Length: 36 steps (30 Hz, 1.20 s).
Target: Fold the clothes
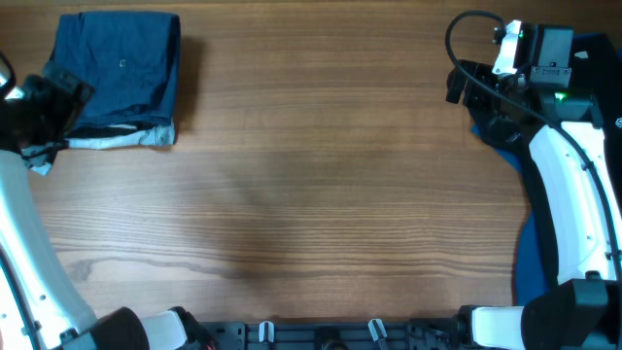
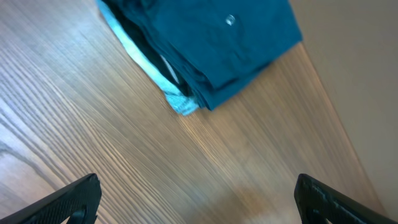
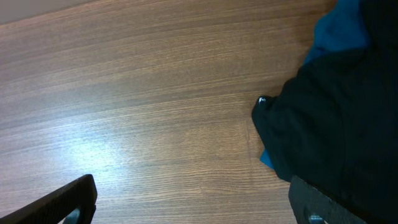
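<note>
— What is laid at the left?
— A folded stack of dark navy-blue fabric garments [image 1: 121, 73] is set at the far-left corner of the brown wood-grain surface [image 1: 321, 194]. A pale blue fabric layer [image 1: 117, 140] is seen along its near edge, beneath the navy ones. A small pale button [image 2: 230, 20] is shown on the top layer.

— And how is the arm on that side placed?
— The white left arm [image 1: 29, 243] is stretched up the left edge, with its black head just beside the stack's left side. The left jaws are spread wide and nothing is pinched. Only bare wood is seen between the black fingertips [image 2: 74, 198], and the stack lies ahead of them, apart.

— What is found at the right?
— A loose heap of black fabric [image 3: 336, 130] is piled at the right edge of the surface, with royal-blue fabric [image 3: 339, 31] showing behind it. A small shiny button [image 3: 262, 99] is seen at the heap's left border. In the overhead view the heap is partly covered by the white right arm [image 1: 573, 194].

— And the jaws there?
— The right jaws are spread wide, with nothing held between them. One dark fingertip [image 3: 314, 202] is seen at the edge of the black fabric. Whether the fabric is touched cannot be told.
</note>
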Available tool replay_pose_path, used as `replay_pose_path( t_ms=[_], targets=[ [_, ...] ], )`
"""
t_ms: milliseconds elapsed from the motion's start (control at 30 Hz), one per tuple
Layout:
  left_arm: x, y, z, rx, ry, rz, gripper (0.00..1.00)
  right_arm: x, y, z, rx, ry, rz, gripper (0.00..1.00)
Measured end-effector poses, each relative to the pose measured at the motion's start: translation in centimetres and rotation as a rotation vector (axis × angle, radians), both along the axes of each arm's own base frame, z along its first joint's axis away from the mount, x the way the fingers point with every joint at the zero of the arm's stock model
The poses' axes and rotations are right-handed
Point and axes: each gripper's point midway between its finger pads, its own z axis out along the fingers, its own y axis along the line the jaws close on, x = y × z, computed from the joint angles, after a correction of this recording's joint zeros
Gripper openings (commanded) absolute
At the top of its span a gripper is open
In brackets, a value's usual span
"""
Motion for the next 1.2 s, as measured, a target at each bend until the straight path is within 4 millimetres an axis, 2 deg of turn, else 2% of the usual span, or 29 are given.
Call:
replay_pose_path(
  t_ms=[67, 133, 267, 367, 467, 533, 600, 667, 800, 1100, 1200],
  targets=[
    [-0.2, -2.0, 1.0, 0.012, -0.029, -0.051, 1.0, 0.0, 0.0, 0.0, 0.0, 0.0, 0.0, 1.0],
    [-0.8, -5.6, 3.6, 0.036, -0.115, -0.15, 1.0, 0.0, 0.0, 0.0, 0.0, 0.0, 0.0, 1.0],
    [-1.5, -10.9, 8.7, 0.103, -0.407, -0.311, 1.0, 0.0, 0.0, 0.0, 0.0, 0.001, 0.0, 1.0],
    [-1.9, -12.2, 9.7, 0.143, -0.596, -0.347, 1.0, 0.0, 0.0, 0.0, 0.0, 0.0, 0.0, 1.0],
    [-2.9, -12.4, 7.1, 0.166, -0.685, -0.347, 1.0, 0.0, 0.0, 0.0, 0.0, 0.0, 0.0, 1.0],
    [-3.6, -12.3, 4.3, 0.181, -0.716, -0.337, 1.0, 0.0, 0.0, 0.0, 0.0, 0.0, 0.0, 1.0],
    [-5.1, -12.1, 0.4, 0.189, -0.701, -0.323, 1.0, 0.0, 0.0, 0.0, 0.0, 0.002, 0.0, 1.0],
    [-6.2, -11.8, -2.1, 0.201, -0.691, -0.307, 1.0, 0.0, 0.0, 0.0, 0.0, -0.001, 0.0, 1.0],
    [-8.1, -11.3, -5.7, 0.226, -0.684, -0.274, 1.0, 0.0, 0.0, 0.0, 0.0, 0.0, 0.0, 1.0],
    [-9.5, -10.8, -8.7, 0.252, -0.707, -0.246, 1.0, 0.0, 0.0, 0.0, 0.0, 0.0, 0.0, 1.0],
    [-9.6, -10.8, -9.1, 0.252, -0.708, -0.246, 1.0, 0.0, 0.0, 0.0, 0.0, 0.0, 0.0, 1.0]
  ],
)
